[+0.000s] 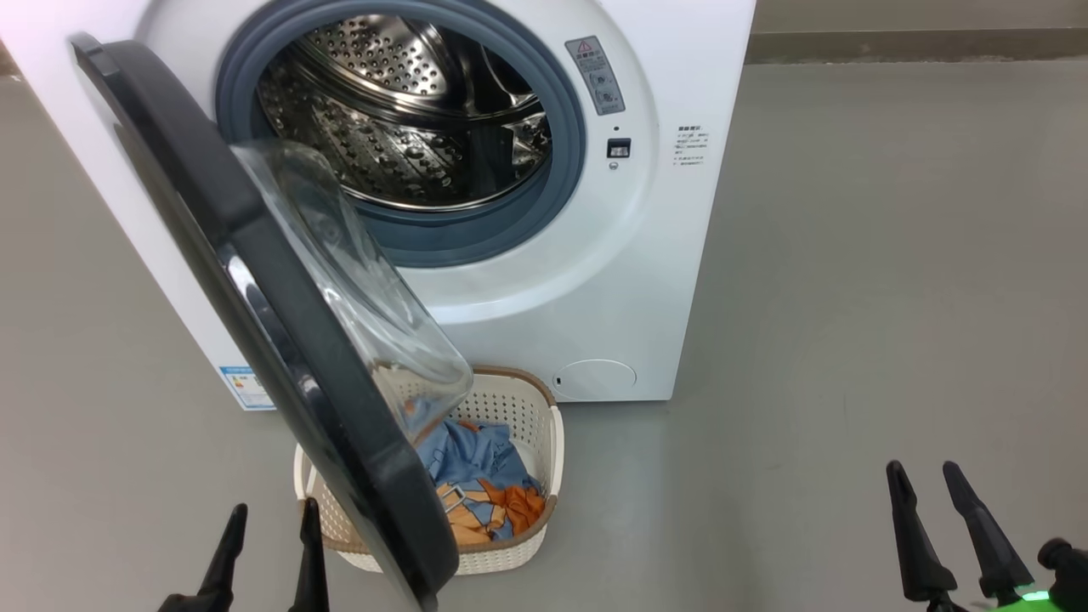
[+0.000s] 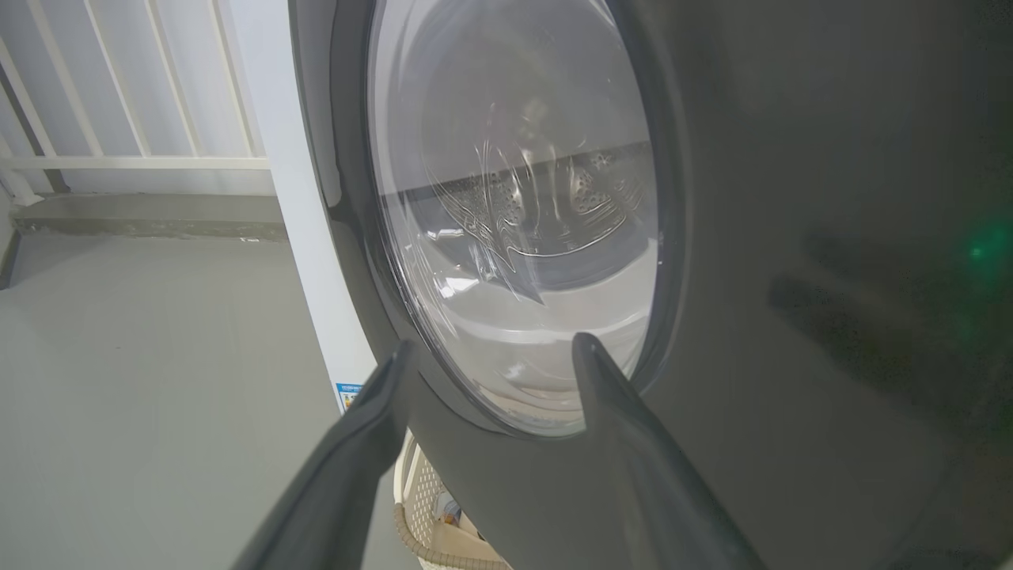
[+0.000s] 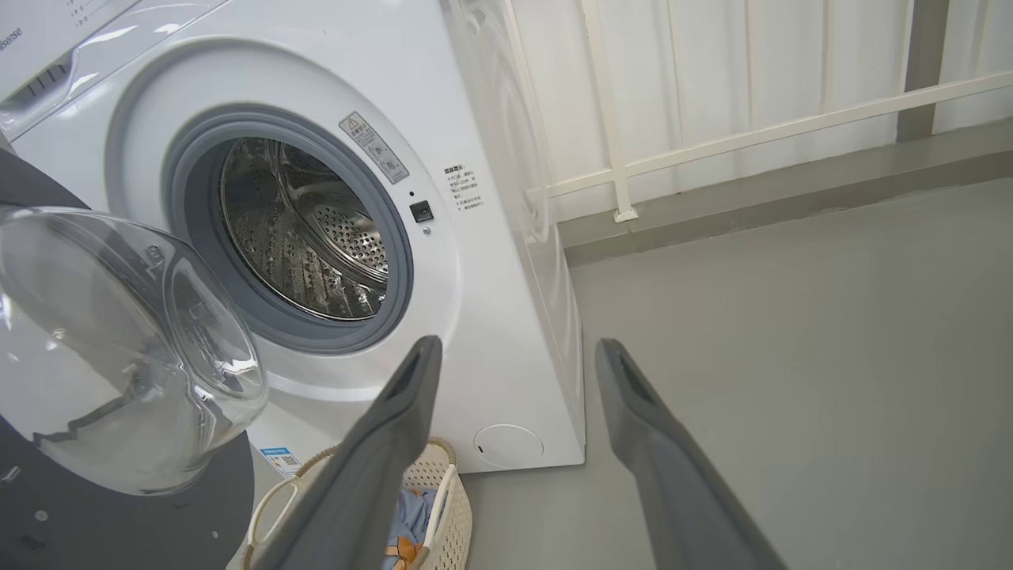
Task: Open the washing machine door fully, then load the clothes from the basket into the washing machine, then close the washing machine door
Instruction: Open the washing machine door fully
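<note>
1. The basket [image 1: 544, 433] stands on the grey floor [image 1: 850, 255], just in front of the washing machine [image 1: 646, 280] and below its opening.
2. The clothes [image 1: 476, 463] lie bundled in the basket, light blue and orange folds low against its near side.
3. The drum [image 1: 408, 110] stands exposed inside the grey rubber ring, with bare perforated steel walls showing.
4. The washing machine door [image 1: 255, 280] stands swung out on its left hinge, only partway open. Its glass bowl [image 1: 357, 289] hangs over the basket and hides the basket's left part.
5. The left gripper [image 1: 274, 506] has its fingers spread and holds nothing. It sits just beside the door's lower outer face. Contact cannot be told.
6. The right gripper [image 1: 921, 466] also has its fingers apart and empty. It hangs over open floor, well to the right of the basket and the clothes.
</note>
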